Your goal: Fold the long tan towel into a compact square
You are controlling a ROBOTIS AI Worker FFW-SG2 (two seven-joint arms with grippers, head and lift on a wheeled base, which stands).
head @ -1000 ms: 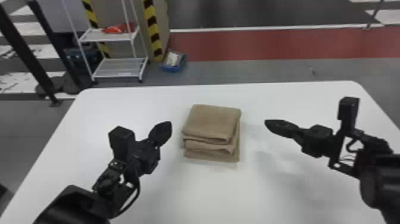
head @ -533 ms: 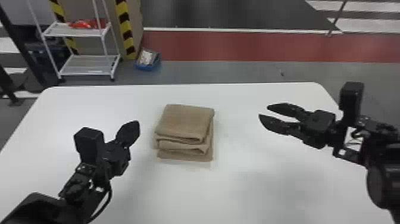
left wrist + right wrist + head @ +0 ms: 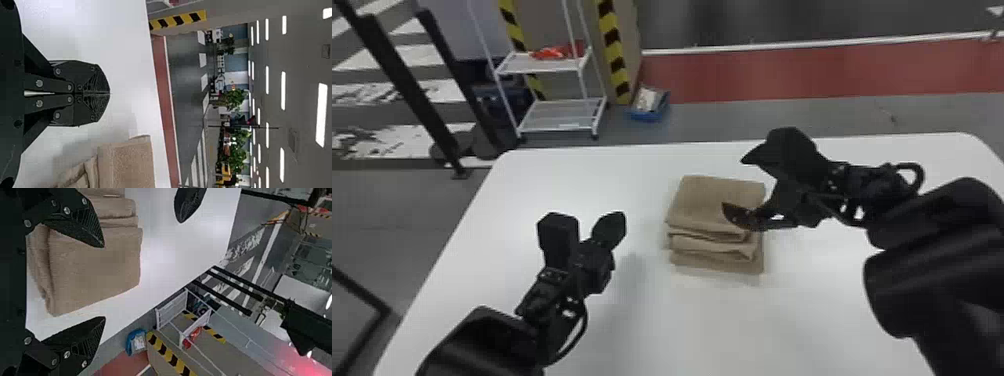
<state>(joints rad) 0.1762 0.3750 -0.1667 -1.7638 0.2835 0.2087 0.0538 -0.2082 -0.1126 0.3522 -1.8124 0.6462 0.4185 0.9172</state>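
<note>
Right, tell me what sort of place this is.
Probably a warehouse-like workshop or test hall: yellow-and-black striped tape on a partition, a wheeled metal cart beyond the table, and rows of strip lights on the ceiling.

Bright overhead light from ceiling strips [image 3: 322, 115]; pale glare on white tabletop [image 3: 527, 195]; soft grey shadow beside towel [image 3: 127, 164].

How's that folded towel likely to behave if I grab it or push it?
The towel looks like soft cloth, so it would probably sag. Its layers sit loosely stacked with visible gaps, so a push might slide the top ones off. Being flat and squarish, it seems unlikely to roll.
</note>
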